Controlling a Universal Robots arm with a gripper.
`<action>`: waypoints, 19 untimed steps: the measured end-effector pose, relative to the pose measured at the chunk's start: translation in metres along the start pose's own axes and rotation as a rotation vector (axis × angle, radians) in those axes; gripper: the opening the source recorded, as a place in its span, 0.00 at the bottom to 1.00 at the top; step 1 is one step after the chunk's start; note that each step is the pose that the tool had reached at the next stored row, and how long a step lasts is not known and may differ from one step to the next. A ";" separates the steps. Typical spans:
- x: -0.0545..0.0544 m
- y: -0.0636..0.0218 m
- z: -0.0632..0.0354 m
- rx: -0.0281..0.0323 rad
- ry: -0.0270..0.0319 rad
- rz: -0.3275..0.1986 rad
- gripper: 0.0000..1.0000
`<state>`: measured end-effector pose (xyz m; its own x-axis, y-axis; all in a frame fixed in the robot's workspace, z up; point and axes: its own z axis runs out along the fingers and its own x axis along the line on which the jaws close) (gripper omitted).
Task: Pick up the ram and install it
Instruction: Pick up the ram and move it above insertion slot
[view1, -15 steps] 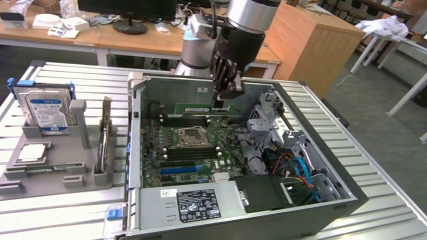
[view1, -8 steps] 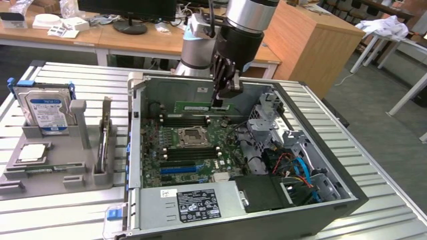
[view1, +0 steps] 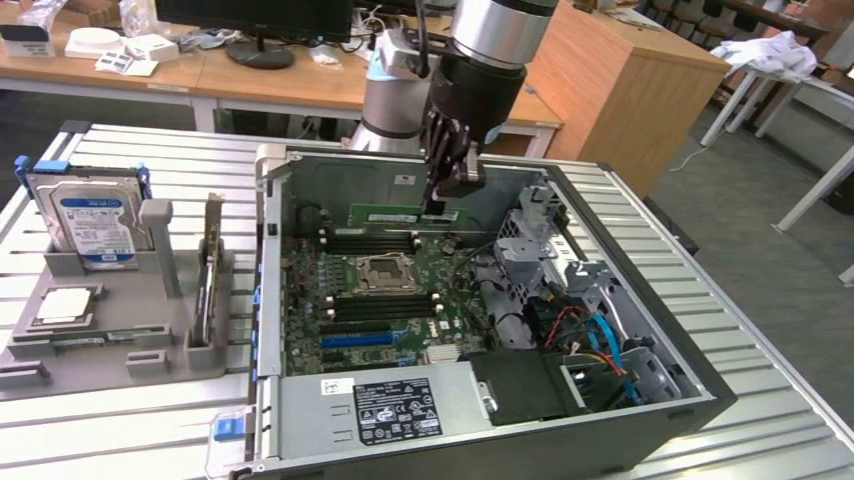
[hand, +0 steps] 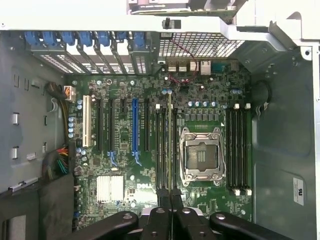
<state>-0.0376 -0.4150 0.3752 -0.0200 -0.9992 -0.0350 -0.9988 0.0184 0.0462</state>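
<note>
The ram (view1: 394, 215) is a long green stick held level and on edge inside the open computer case (view1: 694, 380). My gripper (view1: 438, 208) is shut on its end, on the exterior view's right. It hangs well above the black memory slots (view1: 374, 240) on the near side of the processor socket (view1: 380, 270). In the wrist view the ram (hand: 170, 140) shows edge-on as a thin line running along the slots (hand: 161, 145) beside the socket (hand: 200, 155). The gripper (hand: 170, 196) pinches it between its dark fingers (hand: 162, 196).
A grey holder (view1: 147, 340) on the exterior view's left carries a hard drive (view1: 91, 215) and a square silver chip (view1: 67, 305). The case walls, a drive cage (view1: 534, 235) and cables (view1: 594, 335) surround the motherboard. More slots (hand: 237, 150) lie past the socket.
</note>
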 end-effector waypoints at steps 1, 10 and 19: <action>0.000 0.0000 0.0011 -0.0001 0.0000 0.000 0.11; 0.000 -0.0006 0.0137 0.0000 0.0000 0.000 0.11; 0.001 -0.0015 0.0150 -0.0012 0.0004 -0.003 0.11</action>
<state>-0.0368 -0.4150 0.3602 -0.0165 -0.9993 -0.0347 -0.9988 0.0148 0.0473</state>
